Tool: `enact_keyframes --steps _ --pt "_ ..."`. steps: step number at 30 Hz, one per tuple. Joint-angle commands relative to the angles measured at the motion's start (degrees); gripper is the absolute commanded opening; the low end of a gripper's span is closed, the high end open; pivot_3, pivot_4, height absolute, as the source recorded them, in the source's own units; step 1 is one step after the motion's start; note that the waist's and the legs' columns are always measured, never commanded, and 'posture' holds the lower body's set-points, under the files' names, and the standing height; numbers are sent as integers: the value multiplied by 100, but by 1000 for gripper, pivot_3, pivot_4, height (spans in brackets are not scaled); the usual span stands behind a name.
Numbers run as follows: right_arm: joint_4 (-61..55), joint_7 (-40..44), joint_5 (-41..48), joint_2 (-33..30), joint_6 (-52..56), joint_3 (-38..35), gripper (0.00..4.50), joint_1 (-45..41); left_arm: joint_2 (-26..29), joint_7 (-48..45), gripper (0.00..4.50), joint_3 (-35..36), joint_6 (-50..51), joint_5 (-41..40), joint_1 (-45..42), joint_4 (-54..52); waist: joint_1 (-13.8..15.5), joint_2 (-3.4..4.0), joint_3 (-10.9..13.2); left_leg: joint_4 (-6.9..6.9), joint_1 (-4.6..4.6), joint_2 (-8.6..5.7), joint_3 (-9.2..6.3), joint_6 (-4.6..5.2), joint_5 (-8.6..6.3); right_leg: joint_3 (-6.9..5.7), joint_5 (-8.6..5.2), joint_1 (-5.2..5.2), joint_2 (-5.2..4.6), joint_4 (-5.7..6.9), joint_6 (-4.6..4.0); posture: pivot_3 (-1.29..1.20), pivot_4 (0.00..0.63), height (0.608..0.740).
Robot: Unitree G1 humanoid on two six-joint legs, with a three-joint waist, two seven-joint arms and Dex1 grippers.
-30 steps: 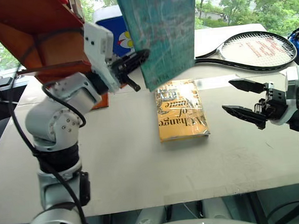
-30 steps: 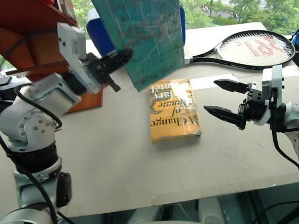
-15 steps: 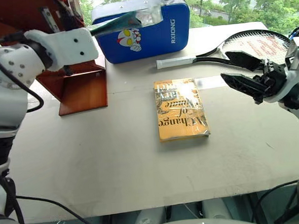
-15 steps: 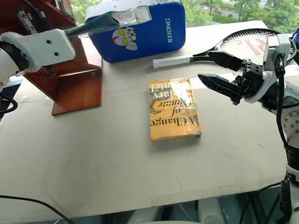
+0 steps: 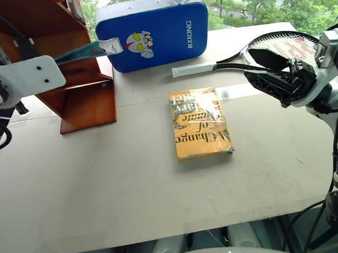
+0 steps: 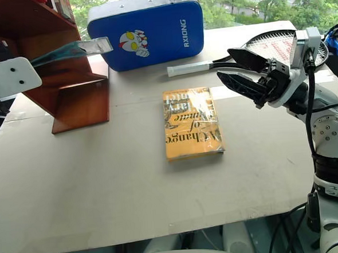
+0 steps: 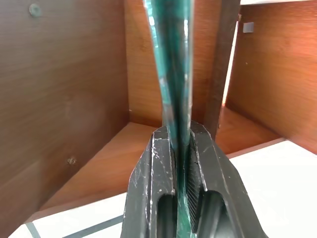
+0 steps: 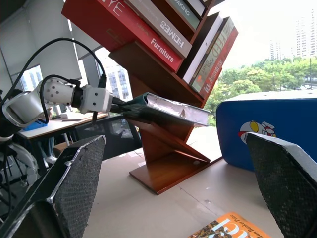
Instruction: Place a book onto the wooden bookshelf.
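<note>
The teal book (image 5: 90,50) in shiny wrap lies nearly flat and edge-on. My left gripper (image 7: 181,135) is shut on its near edge. The book reaches into the lower opening of the reddish-brown wooden bookshelf (image 5: 88,103) at the table's far left, just above a slanted board (image 8: 168,130). Whether it touches the board I cannot tell. Over the table's right side my right gripper (image 5: 256,67) hangs open with nothing between its fingers, pointing left toward the shelf.
A yellow-orange book (image 5: 200,123) lies flat mid-table. A blue padded case (image 5: 151,30) stands behind it, beside the shelf. A tennis racket (image 5: 281,44) lies at the far right, under my right gripper. Several books (image 8: 148,25) fill the shelf's upper slots.
My left arm has swung left to the shelf with the book, rolling it from upright to nearly flat. My right gripper has risen a little and shifted left.
</note>
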Motion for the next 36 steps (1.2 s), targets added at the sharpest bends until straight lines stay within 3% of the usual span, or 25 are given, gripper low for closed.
enact_keyframes --steps 1,5,9,16,25,29,33,36 --pt "-99 -8 19 -9 -25 -79 4500 -55 199 -25 11 464 284 255 111 1 -60 0 0 0 0 0 0 0 0 0 0 -1 0 2 0 0 150 740" --pt "-132 0 -14 -19 -22 -87 4500 -18 237 -184 11 479 557 242 197 -128 -104 0 0 -1 2 2 14 0 0 8 0 -13 0 32 0 0 150 740" --pt "-119 37 -43 -31 -27 -89 4500 29 230 -210 1388 415 795 308 221 -302 -97 0 0 -1 3 2 18 0 0 9 0 -14 -1 48 0 0 150 740" --pt "-89 78 -61 -29 -24 -102 4500 77 185 -165 4427 491 1027 404 246 -399 -41 0 0 4 0 -1 13 0 0 3 0 -13 -4 48 0 0 150 740" --pt "48 192 -91 -89 36 -99 4500 129 -735 -111 4427 852 1828 -283 -173 -1156 -42 -2 -2 11 0 0 13 0 0 1 0 -13 -4 53 0 0 150 740" --pt "79 255 -105 -149 77 -137 4500 248 -1310 -532 4427 1055 3311 -1290 -629 -1897 -38 -6 -4 24 -5 -3 12 0 0 0 0 -11 -7 63 0 0 150 740" --pt "-44 283 -73 -251 157 -116 4500 355 -2433 -621 4427 1183 5674 -2670 -2948 -2231 30 -32 0 93 -35 -3 -12 -2 -2 -22 0 -6 -6 64 0 0 150 740" --pt "-102 326 -130 -315 172 -120 4500 472 -3254 -796 4427 1586 6662 -3574 -3540 -2319 23 -28 -5 107 -27 -14 -6 -2 -2 -20 3 2 -14 71 -2 0 150 740"
